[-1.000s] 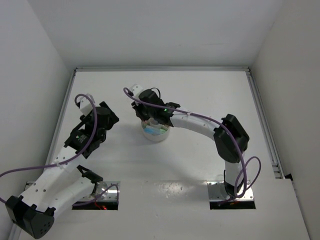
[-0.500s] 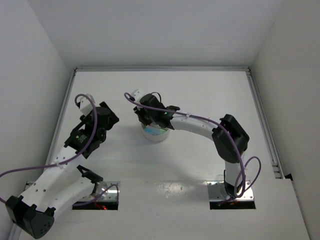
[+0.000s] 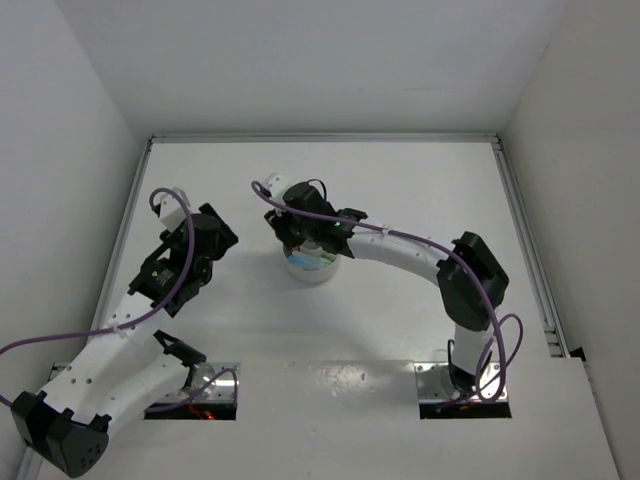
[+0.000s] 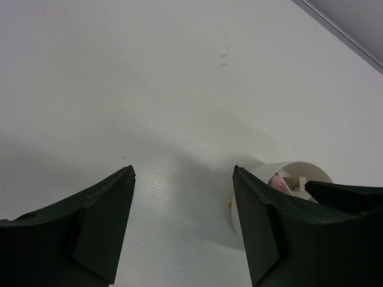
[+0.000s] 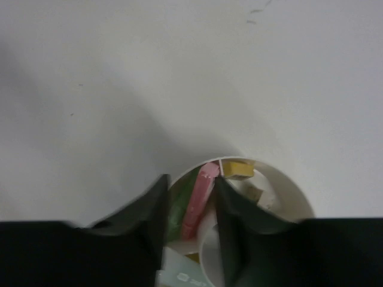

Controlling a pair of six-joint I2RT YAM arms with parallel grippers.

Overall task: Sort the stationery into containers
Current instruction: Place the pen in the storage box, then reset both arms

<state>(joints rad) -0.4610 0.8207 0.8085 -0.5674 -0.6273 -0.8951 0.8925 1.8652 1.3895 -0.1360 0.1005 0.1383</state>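
**Pink bar framed by parted jaws over the dish**

Pink was the colour at the centre of the right wrist view. A pink bar [image 5: 200, 197] lay on a slant in one wedge of the white dish [image 5: 287, 185], and the right gripper [image 5: 190, 179] hung directly above it. Its jaws stood apart, wider than the bar, with one finger on either side. Neither pad touched the bar. The gripper held nothing, which fits a piece already let go into its compartment.

A green piece [image 5: 176, 206] lay alongside the pink one. A yellow piece [image 5: 237, 168] sat at the far rim and a small beige block [image 5: 256, 192] just beside it (each apparently in a wedge of its own, though the dividers were hard to trace). As far as the pictures showed, the stationery in view was all inside the dish, so the sorting seemed well advanced.

The left gripper [image 4: 182, 170] hovered over the bare white table [image 3: 400, 180] with its fingers spread and nothing between them. It was off to the left of the dish and well apart from it. That was probably deliberate, so that the two arms did not crowd one small target. From there it saw the dish's near wall and rim, a glimpse of pink and pale pieces inside, and a finger of the right gripper.
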